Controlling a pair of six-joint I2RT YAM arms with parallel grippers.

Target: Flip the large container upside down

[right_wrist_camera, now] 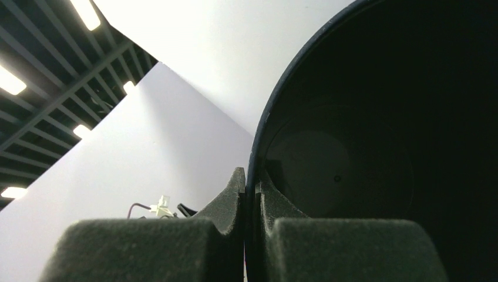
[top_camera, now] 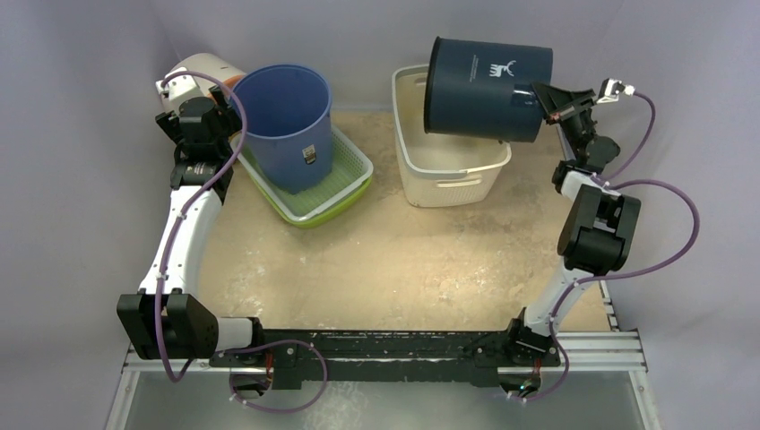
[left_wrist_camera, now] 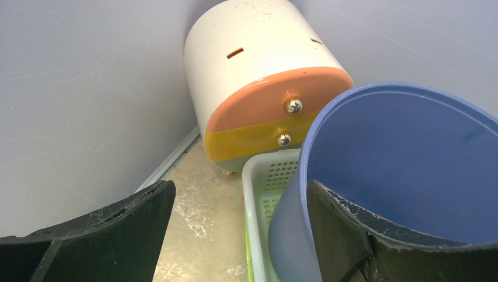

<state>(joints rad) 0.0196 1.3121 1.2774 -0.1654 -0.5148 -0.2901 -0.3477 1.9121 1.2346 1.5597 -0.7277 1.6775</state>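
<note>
The large dark navy container (top_camera: pixel 484 85), with a white deer logo, hangs tilted in the air over the white basket (top_camera: pixel 448 170). My right gripper (top_camera: pixel 540 100) is shut on its rim at the right side. In the right wrist view the fingers (right_wrist_camera: pixel 251 182) pinch the thin rim, one inside and one outside, and the view looks up into the container's dark inside (right_wrist_camera: pixel 382 117). My left gripper (top_camera: pixel 228 107) is open and empty at the back left, beside the blue bucket's rim. In the left wrist view (left_wrist_camera: pixel 241 194) its jaws stand wide apart.
A blue bucket (top_camera: pixel 287 116) stands upright in a green tray (top_camera: pixel 345 179) at the back left; both show in the left wrist view (left_wrist_camera: pixel 399 158), (left_wrist_camera: pixel 258 176). A white and orange appliance (left_wrist_camera: pixel 264 70) lies in the back left corner. Walls enclose the back and sides.
</note>
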